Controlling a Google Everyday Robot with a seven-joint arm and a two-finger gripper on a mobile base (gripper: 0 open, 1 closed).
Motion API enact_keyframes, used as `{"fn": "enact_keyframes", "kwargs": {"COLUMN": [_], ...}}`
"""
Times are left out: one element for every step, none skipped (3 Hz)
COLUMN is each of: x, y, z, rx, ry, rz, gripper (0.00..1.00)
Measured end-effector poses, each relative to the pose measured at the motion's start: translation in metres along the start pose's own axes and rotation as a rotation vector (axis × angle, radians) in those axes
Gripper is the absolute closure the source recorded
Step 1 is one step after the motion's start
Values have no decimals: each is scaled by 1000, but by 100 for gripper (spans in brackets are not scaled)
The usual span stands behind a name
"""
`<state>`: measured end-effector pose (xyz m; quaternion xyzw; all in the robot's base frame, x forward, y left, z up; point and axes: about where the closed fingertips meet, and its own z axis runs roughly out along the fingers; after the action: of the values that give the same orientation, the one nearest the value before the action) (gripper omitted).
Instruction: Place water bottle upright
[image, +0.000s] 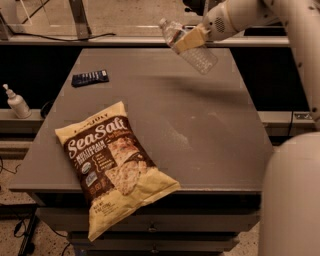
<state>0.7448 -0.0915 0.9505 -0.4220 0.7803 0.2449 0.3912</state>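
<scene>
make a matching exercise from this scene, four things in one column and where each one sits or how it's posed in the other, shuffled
1. clear ribbed plastic water bottle
2. yellow-and-brown sea salt chip bag
3. small white pump-dispenser bottle
4. dark flat rectangular snack packet

A. upright on a ledge beside the grey table
B. lying flat, overhanging the table's front edge
C. flat near the table's far corner
D. tilted in the air, clamped in the end effector over the table's far edge

Pairs: 1-D, 2-B, 3-A, 4-C
</scene>
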Motion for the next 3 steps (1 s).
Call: {"fn": "enact_keyframes", "kwargs": {"x": [5,5,9], "y": [-2,-2,-5], "z": [-10,-4,-21], "rx": [0,-17,-3], "ry": [-18,-93,-226], "rz": [17,47,88], "gripper": [100,100,100]}}
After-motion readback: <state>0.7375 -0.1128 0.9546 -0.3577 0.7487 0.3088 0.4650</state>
